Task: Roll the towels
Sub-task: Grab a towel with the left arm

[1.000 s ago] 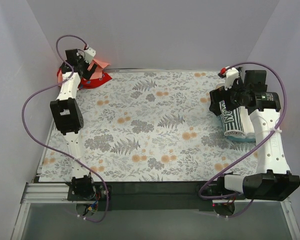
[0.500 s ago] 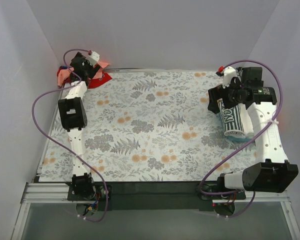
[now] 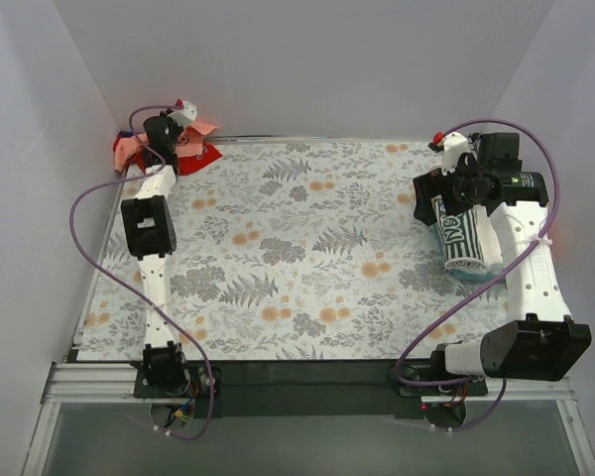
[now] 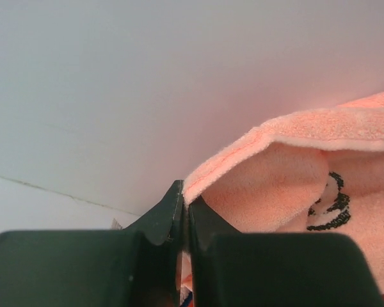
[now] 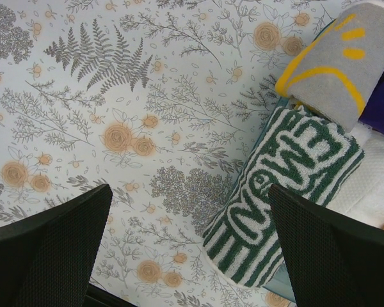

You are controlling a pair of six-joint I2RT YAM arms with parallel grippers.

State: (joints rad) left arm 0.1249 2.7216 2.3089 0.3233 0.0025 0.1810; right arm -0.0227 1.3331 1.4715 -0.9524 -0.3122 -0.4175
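Your left claw [image 4: 183, 211] is sitting at the far left corner of the worktop [image 3: 307, 297]. Its fingers are pressed together and pinching the hem of the salmon-pink towel [image 4: 294, 185]. The red towel [image 3: 200, 157] is lying bunched just beside it, at the worktop's far left edge. Your right claw [image 5: 189, 249] is hovering over the right side, spread wide and gripping nothing. It is hanging just beside a green-and-white roll [image 5: 288, 192], which is lying against a grey-and-yellow roll [image 5: 333, 57].
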